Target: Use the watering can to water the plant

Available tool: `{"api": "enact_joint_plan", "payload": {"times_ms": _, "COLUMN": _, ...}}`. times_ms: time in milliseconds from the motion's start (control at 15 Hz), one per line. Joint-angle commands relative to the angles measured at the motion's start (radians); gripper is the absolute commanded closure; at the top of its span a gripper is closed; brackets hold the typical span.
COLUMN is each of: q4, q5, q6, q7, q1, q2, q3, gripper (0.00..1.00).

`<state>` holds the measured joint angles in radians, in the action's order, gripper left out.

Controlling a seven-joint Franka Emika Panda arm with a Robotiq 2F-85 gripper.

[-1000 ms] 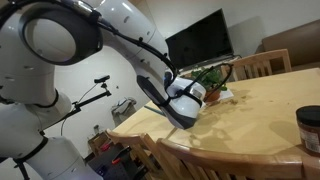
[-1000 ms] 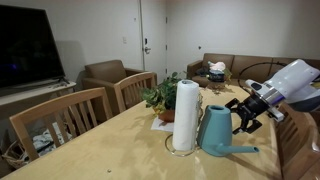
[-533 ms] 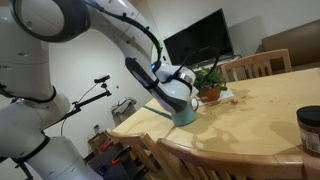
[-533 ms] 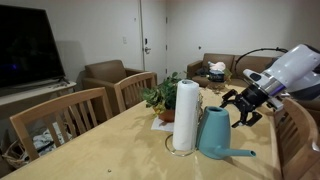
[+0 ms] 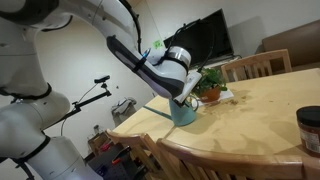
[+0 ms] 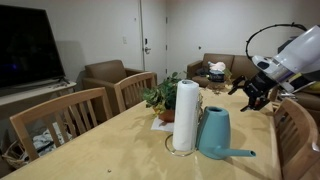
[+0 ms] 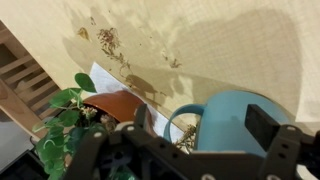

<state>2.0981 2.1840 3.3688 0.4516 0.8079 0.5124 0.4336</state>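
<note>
The watering can (image 6: 217, 132) stands on the table (image 6: 110, 150) in the lower middle of an exterior view. It is just beside a tall white paper roll (image 6: 185, 115), and its thin spout points to the lower right. The plant (image 6: 160, 97) sits behind the roll, near the can. The hand (image 6: 250, 96) hangs in the air at the upper right, above the can and not touching it. In the wrist view its two fingers (image 7: 265, 127) are spread wide apart near the bottom edge with nothing held between them. The can's round body and loop handle lie right under them. So I think the step is the grab: the can is not picked up yet, and the plant has had no water. Next the hand needs to go down, line up with the handle and squeeze on it. Then it can lift the can and tip the spout over the leaves. Some things are hard to see. In an exterior view the arm covers the top of the can, but most of the blue shows. The roll hides part of the plant's pot. I cannot tell if there is water in the can. A dark jar (image 5: 310, 128) is cut off at the right edge.
</note>
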Motion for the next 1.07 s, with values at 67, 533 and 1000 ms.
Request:
{"api": "enact_joint_plan", "payload": {"times_ms": 67, "q4": -0.027, "q5": 0.029, "q6": 0.009, "q7": -0.039, "q1": -0.031, "q2": 0.006, "q3": 0.015, "gripper": 0.00}}
{"api": "enact_joint_plan", "payload": {"times_ms": 533, "q4": -0.138, "q5": 0.063, "q6": 0.025, "q7": -0.180, "q1": 0.025, "q2": 0.140, "q3": 0.148, "gripper": 0.00}}
{"api": "enact_joint_plan", "payload": {"times_ms": 1000, "q4": -0.238, "q5": 0.084, "q6": 0.067, "q7": -0.284, "q1": 0.029, "q2": 0.294, "q3": 0.155, "gripper": 0.00}}
